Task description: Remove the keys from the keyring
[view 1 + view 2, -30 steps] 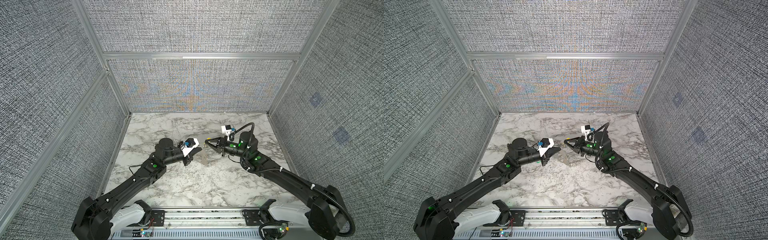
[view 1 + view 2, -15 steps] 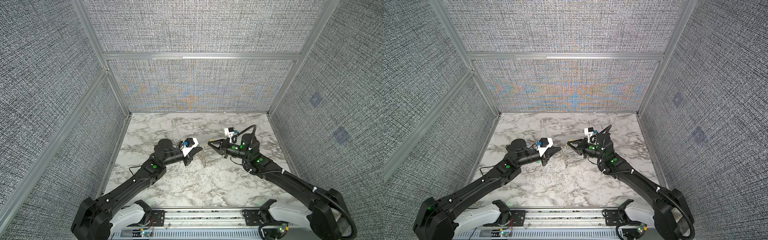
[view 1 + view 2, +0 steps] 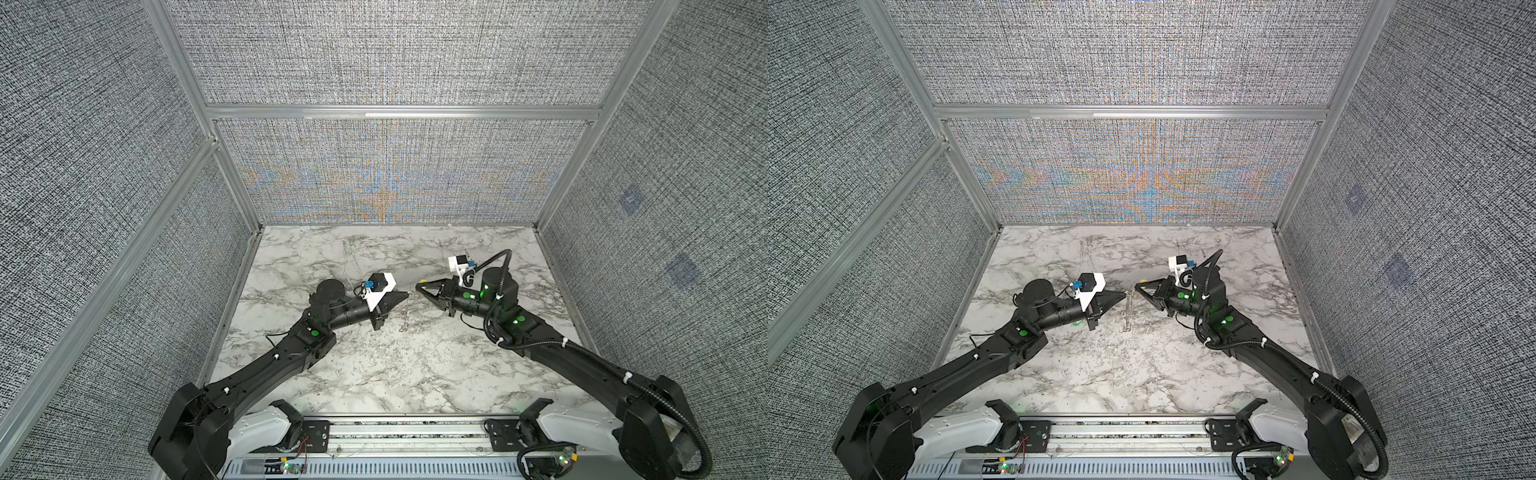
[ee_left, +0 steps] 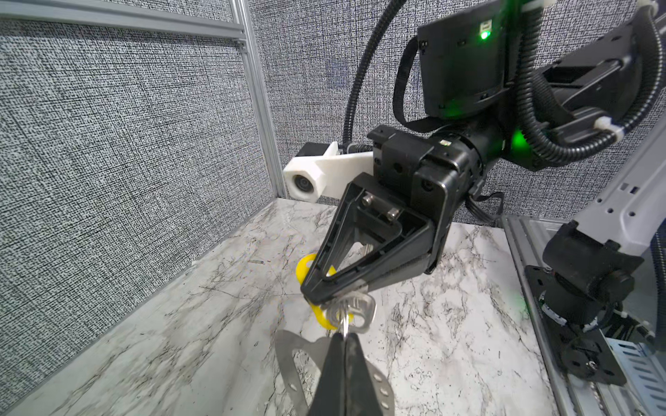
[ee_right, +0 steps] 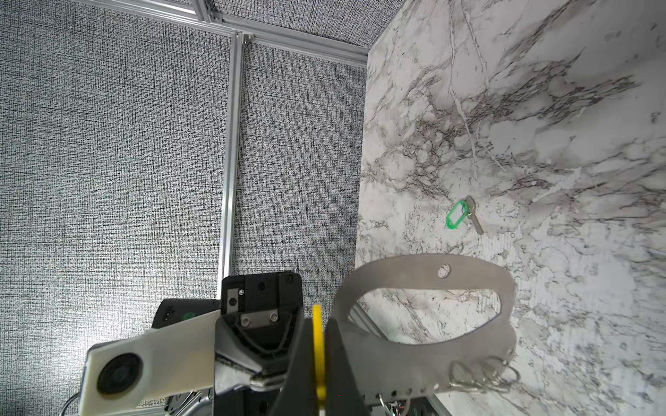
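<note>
Keyring (image 5: pixel 396 268) and held key (image 4: pixel 355 309) hang between left gripper (image 3: pixel 405 294) and right gripper (image 3: pixel 417 286); loose key (image 5: pixel 475 216) lies on the table (image 3: pixel 374 374).

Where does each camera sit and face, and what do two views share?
Top views: above the arms' bases, looking down on the marble table; both arms show.
Left wrist: on the left arm, past the shut left fingers toward the right fingers pinching the yellow-tagged key.
Right wrist: on the right arm, past the right fingers toward the keyring and green-tagged key.
Both wrist views show the keyring.
</note>
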